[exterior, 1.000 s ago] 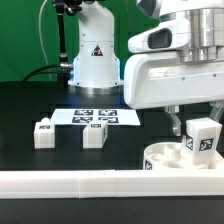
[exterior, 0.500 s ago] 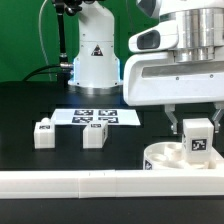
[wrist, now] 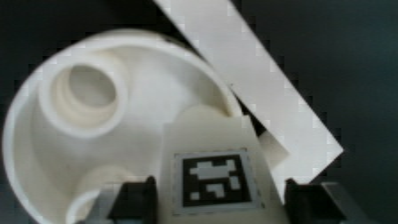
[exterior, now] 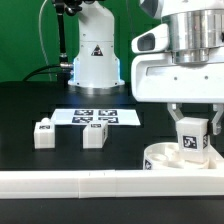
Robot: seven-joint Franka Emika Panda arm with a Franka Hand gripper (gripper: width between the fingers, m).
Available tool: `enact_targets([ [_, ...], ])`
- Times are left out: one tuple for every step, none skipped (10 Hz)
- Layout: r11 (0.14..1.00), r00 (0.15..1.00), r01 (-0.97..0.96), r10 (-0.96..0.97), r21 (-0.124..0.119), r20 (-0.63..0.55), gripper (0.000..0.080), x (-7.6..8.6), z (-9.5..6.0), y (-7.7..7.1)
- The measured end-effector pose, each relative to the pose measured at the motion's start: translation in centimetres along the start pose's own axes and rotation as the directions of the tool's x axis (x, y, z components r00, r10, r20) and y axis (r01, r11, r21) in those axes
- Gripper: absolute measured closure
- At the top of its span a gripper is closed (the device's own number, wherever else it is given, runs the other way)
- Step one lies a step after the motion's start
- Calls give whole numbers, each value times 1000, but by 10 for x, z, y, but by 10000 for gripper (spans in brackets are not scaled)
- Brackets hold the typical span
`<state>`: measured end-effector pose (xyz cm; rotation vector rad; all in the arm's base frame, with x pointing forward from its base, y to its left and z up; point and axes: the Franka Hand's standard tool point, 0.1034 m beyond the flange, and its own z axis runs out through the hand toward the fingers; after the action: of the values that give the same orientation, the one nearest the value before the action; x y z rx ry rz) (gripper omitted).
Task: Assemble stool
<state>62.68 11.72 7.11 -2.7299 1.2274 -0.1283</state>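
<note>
My gripper is shut on a white stool leg with a black-and-white tag and holds it just above the round white seat at the exterior view's right. In the wrist view the leg sits between the two dark fingers, over the seat's dished inside with its round socket. Two more legs lie on the black table at the exterior view's left.
The marker board lies behind the two loose legs. A long white L-shaped rail runs along the front edge and shows in the wrist view beside the seat. The robot base stands at the back.
My gripper has moved slightly sideways with the leg in it. The leg now hangs straighter over the seat.
</note>
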Motion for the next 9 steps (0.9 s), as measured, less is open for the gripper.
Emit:
enact_targets([
  [995, 995, -103, 103, 9, 13, 458, -1, 0, -1],
  [980, 979, -201, 200, 13, 23, 458, -2, 1, -1],
  [951, 951, -309, 308, 17, 35, 458, -2, 2, -1],
  [929, 929, -369, 368, 17, 41, 459, -2, 2, -2],
  [916, 915, -402, 401, 16, 43, 459, -4, 2, -3],
  [868, 867, -497, 496, 12, 54, 459, -6, 2, -4],
  [830, 829, -557, 556, 8, 62, 459, -7, 2, -5],
  [813, 811, -582, 581, 5, 63, 459, -7, 2, -4],
  [763, 761, -647, 645, 6, 69, 459, -7, 3, -4],
])
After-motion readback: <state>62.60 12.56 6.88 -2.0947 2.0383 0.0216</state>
